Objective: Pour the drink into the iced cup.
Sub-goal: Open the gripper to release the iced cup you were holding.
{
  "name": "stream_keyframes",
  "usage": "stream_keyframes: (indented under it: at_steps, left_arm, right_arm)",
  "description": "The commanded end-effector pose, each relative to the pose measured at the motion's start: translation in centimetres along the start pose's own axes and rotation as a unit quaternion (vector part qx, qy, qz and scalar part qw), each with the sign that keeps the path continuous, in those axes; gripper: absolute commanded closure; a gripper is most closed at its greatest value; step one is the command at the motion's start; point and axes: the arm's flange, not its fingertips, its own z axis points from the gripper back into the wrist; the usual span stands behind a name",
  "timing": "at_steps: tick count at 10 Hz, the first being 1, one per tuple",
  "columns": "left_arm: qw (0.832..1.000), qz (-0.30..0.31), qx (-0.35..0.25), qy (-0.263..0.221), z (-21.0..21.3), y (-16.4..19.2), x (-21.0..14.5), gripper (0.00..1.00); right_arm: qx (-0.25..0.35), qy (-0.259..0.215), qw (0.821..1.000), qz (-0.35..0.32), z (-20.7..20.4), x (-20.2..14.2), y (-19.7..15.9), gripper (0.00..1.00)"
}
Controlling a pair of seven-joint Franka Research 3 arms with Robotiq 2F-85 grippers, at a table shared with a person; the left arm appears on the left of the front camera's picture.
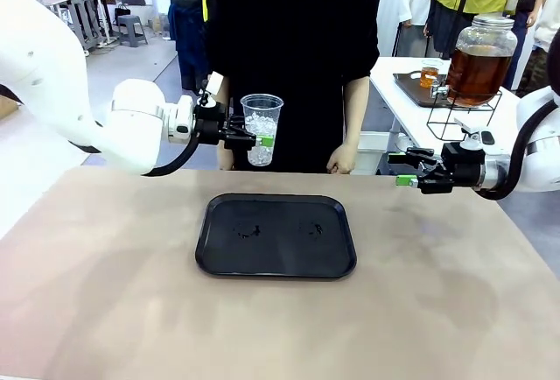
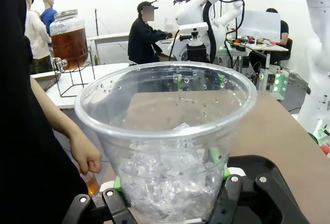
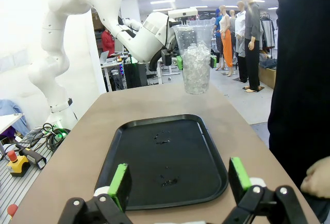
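A clear plastic iced cup (image 1: pixel 262 128) with ice in its lower half hangs upright above the table's far edge, my left gripper (image 1: pixel 256 139) shut on its lower part. The left wrist view has the iced cup (image 2: pixel 167 146) up close, green pads (image 2: pixel 218 158) pressed to its sides. My right gripper (image 1: pixel 404 169) hovers open with nothing between its fingers at the table's right side; its green pads (image 3: pixel 120 184) stand wide apart in its own view, facing the cup (image 3: pixel 195 61). The drink (image 1: pixel 477 69) fills a glass spigot jar on a side table at the back right.
A black tray (image 1: pixel 276 234) with a few wet spots lies flat mid-table. A person in black (image 1: pixel 293 56) stands at the far edge, one hand (image 1: pixel 342 163) near the table. The jar sits on a wire stand (image 1: pixel 462 117), a small glass of amber liquid (image 1: pixel 429 74) beside it.
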Motion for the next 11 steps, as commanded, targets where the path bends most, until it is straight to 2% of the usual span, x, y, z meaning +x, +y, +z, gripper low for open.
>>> stream_keyframes:
  at_steps: [1,11]
  left_arm:
    - [1.000,0.000,-0.001,-0.001,-0.06,-0.11,0.14,0.26]
    - [1.000,0.000,-0.001,-0.001,-0.06,-0.11,0.14,0.26]
  right_arm:
    - [0.003,-0.003,1.000,0.001,0.08,0.24,0.10,0.00]
    - [0.003,-0.003,1.000,0.001,0.08,0.24,0.10,0.00]
